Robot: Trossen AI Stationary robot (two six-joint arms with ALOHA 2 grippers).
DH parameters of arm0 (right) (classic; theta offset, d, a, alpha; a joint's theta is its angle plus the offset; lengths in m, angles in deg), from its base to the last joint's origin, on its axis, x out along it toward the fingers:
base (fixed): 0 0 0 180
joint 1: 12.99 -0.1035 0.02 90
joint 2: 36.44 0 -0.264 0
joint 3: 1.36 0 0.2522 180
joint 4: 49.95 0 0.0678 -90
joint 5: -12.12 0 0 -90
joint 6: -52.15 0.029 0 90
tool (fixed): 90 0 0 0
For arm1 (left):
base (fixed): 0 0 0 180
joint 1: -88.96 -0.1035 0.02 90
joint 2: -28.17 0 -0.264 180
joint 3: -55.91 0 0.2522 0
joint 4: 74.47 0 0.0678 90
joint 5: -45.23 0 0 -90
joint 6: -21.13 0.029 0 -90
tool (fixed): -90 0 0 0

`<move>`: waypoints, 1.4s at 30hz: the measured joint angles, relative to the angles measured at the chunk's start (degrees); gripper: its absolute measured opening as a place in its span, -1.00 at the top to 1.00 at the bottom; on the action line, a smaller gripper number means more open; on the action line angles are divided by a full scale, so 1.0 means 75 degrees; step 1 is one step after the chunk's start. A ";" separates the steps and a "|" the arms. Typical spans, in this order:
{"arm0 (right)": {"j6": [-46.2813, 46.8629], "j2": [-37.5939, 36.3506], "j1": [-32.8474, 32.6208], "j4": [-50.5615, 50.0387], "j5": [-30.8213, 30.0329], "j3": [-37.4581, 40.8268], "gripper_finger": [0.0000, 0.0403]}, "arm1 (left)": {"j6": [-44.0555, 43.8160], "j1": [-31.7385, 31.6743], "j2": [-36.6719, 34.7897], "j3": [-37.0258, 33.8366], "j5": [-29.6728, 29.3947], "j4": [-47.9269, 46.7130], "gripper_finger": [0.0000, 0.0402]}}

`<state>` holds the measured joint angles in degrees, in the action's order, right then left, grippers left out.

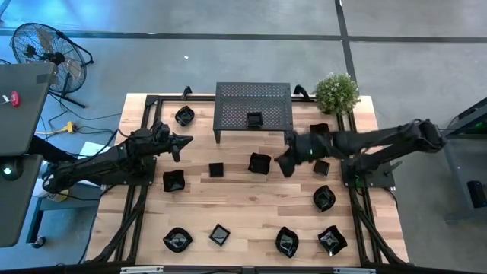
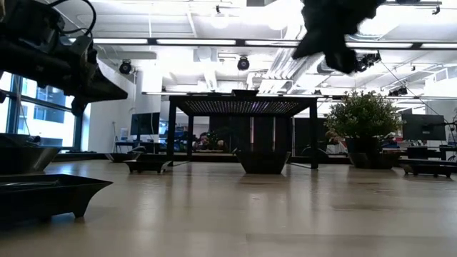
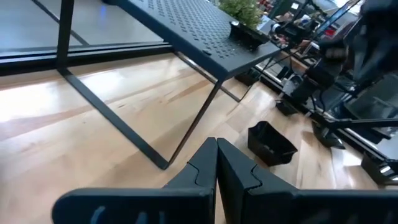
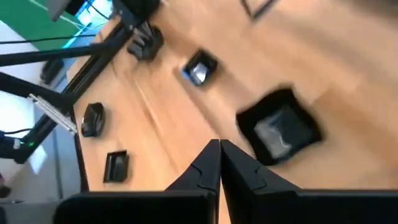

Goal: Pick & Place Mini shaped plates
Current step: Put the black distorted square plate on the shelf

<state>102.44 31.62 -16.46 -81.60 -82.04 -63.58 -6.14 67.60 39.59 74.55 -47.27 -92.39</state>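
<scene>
Several mini shaped plates, small glossy black dishes, lie flat on the wooden table [image 1: 251, 202]. Among them are a square one [image 1: 259, 163] near the middle, one [image 1: 173, 180] at the left and one [image 1: 324, 198] at the right. Another [image 1: 254, 119] sits on top of the black perforated rack [image 1: 253, 103]. My right gripper [image 1: 283, 164] hangs shut and empty above the table, just right of the square plate [image 4: 280, 127]. At the table's left, my left gripper [image 1: 183, 141] is shut with nothing in it [image 3: 216, 152], raised and pointing toward the rack.
A potted plant [image 1: 336, 91] stands at the far right corner beside the rack. More plates line the near edge [image 1: 220, 234] [image 1: 287, 241]. A black metal frame [image 1: 144, 106] borders the table. Bare wood lies between the middle and near rows.
</scene>
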 joint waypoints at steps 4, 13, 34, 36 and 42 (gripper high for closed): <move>0.1519 0.0218 -0.0694 0.0854 -0.0962 0.0825 0.97 | 0.0183 0.0000 0.0027 0.0003 0.0000 0.0007 1.00; 0.3464 0.1447 -0.0763 0.1280 -0.1807 0.1121 0.87 | 0.0260 0.0000 0.0026 0.0015 0.0344 0.0192 1.00; 0.3784 0.3441 0.0312 0.2721 -0.1138 0.1118 0.76 | 0.0195 0.0000 0.0026 0.0017 0.0667 0.0157 1.00; 0.3689 0.3427 0.0312 0.2751 -0.1064 0.1118 0.88 | 0.0157 0.0000 0.0026 0.0020 0.0670 0.0157 1.00; 0.3561 0.3067 0.0307 0.2803 -0.0748 0.1118 0.95 | -0.0841 0.0000 0.0118 0.0441 0.1014 -0.0298 1.00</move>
<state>129.14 54.62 -14.16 -60.57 -87.65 -55.20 -12.45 67.60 40.48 77.86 -39.67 -94.63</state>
